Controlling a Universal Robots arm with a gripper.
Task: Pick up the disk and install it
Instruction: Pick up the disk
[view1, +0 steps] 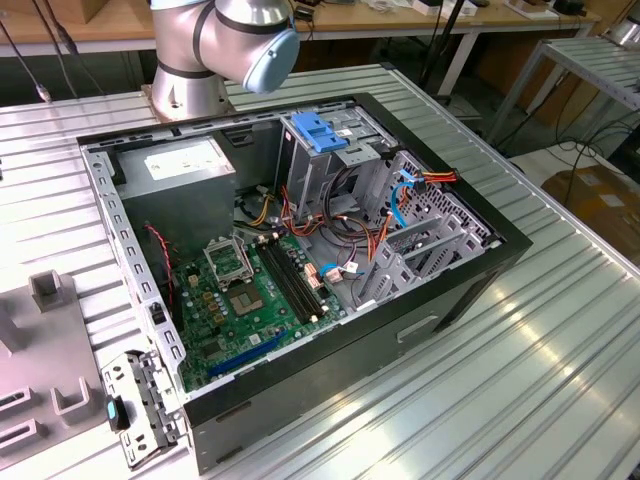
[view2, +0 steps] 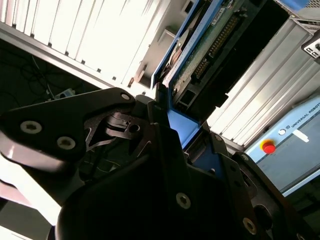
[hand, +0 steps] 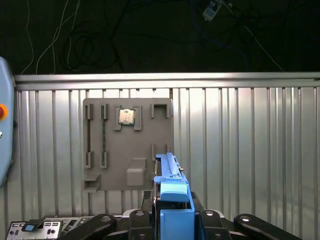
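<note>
The gripper (hand: 172, 220) has its fingers closed on one end of the disk (hand: 169, 172), which hangs edge-on above the edge of the fixture plate (hand: 127, 145), clear of it. As I judge it, a hold on one end alone could let the disk swing or slip, since the smooth blue rail gives the pads little bite. The computer case (view1: 480, 270) lies just beside the fixture plate, toward the exterior view's right; a tilted disk would likely snag on its drive cage (view1: 335, 175) or on the loose cables (view1: 365, 240) there. The disk looks thin and flat; blue rails line its sides; the second wrist view shows a green circuit board with a connector row.
</note>
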